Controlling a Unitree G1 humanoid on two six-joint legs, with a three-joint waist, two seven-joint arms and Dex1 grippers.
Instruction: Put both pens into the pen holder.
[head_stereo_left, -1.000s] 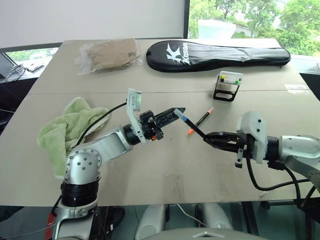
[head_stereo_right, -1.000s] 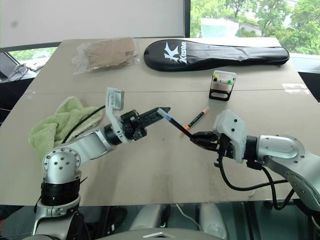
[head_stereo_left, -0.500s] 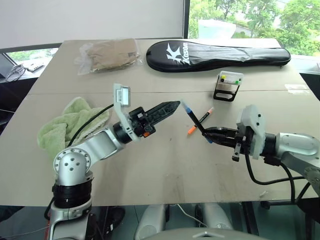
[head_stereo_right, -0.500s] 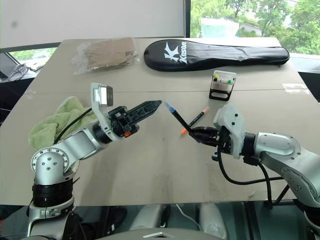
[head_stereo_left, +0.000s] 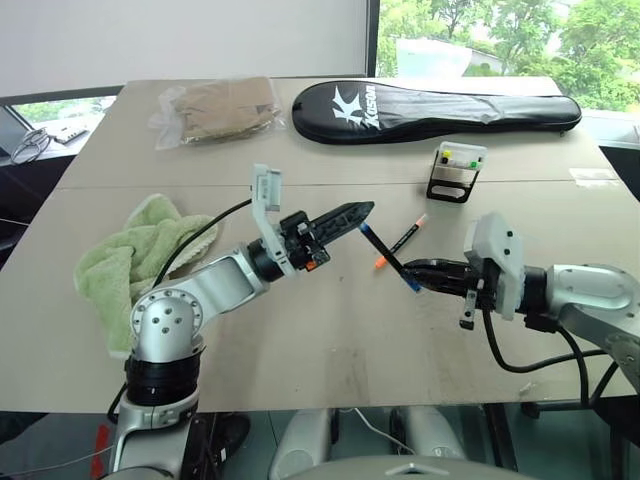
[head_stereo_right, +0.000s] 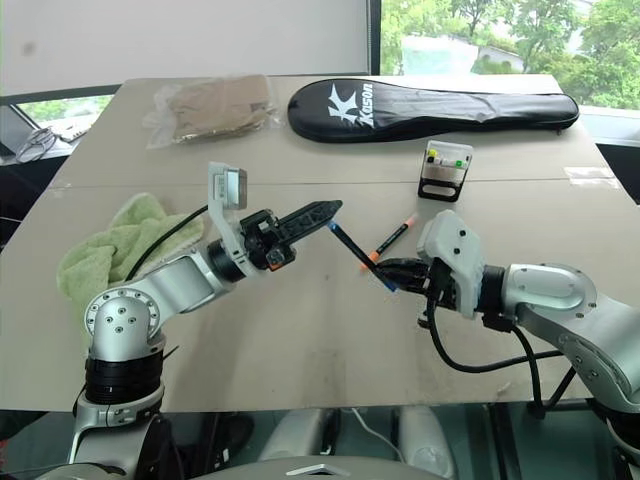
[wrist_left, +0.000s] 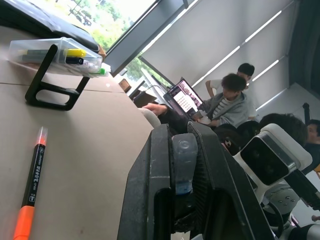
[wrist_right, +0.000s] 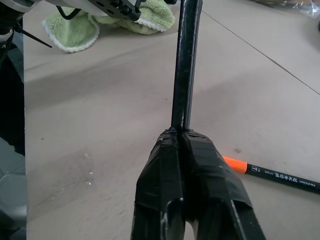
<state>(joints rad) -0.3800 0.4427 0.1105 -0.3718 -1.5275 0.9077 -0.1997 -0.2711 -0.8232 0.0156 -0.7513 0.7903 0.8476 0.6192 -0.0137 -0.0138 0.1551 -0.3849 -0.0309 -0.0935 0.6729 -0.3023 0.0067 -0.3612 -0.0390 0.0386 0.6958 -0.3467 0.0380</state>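
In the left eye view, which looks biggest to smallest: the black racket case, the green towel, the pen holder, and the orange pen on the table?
1. Black racket case
2. Green towel
3. Pen holder
4. Orange pen, about as long as the holder is tall but far slimmer.

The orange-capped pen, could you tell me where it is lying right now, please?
The orange-capped pen lies flat on the table, right of centre in the head views, just behind the right gripper and in front of the pen holder.
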